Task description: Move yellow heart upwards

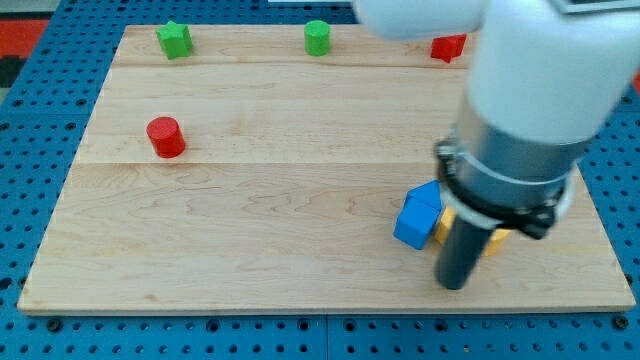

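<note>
My tip (455, 286) sits low, right beside the blue blocks (418, 215), yellow heart (443, 226) mostly hidden (no pincer here, state unknowable); next, push upward.

Yellow heart (441, 224) mostly hidden behind arm (530, 110) and rod; only small yellow slivers showed, shape not readable. Yellow patch (497, 240) at rod's right, mostly covered, identity unclear. Blue blocks (419, 216) not covered by rod; whether one block or two, could not tell. Red block (448, 46) at view's top partly hidden by arm, shape unclear. Arm cut off by top and right edges. My tip (454, 286) visible, slightly blurred. Worktop (300, 230) right part hidden behind arm.
</note>
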Robot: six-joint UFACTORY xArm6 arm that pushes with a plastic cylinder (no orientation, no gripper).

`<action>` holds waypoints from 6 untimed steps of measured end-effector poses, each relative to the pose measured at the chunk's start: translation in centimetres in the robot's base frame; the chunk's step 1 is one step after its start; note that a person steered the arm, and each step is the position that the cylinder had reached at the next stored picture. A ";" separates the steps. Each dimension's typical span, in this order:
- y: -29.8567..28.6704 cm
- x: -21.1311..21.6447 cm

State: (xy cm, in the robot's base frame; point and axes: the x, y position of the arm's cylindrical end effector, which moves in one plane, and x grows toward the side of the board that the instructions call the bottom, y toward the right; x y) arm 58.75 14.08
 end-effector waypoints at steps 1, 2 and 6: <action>2.6 -1.2; 2.9 -4.7; 3.8 -16.9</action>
